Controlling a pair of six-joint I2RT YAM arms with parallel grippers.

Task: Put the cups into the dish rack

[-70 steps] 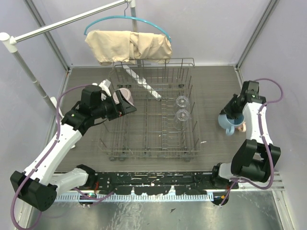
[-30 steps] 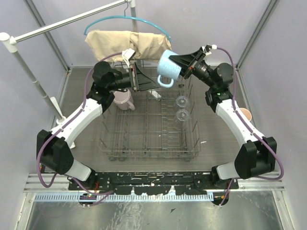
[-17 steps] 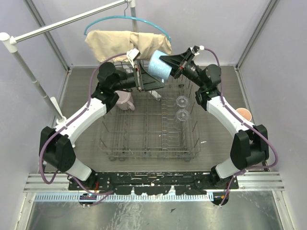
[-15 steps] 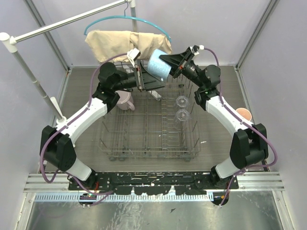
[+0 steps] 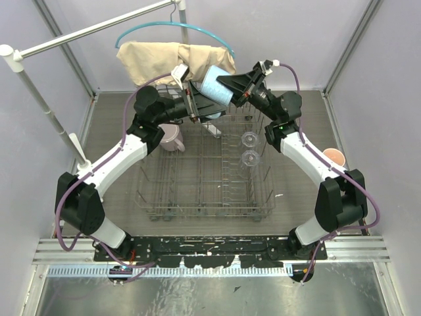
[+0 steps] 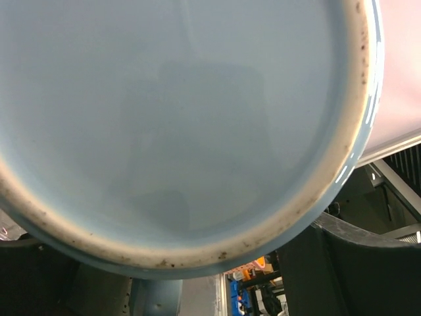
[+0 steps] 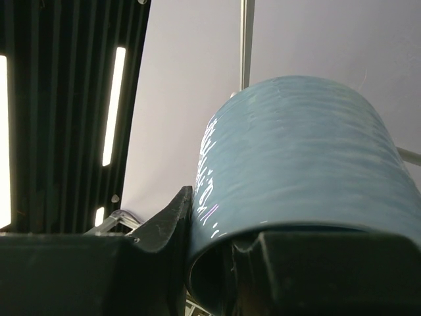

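In right hand [image 5: 227, 83], light blue mug [image 5: 213, 89]

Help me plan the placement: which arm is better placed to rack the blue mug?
Right, probably: the right pincer grips the blue mug above the dish rack; the left pincer is open.
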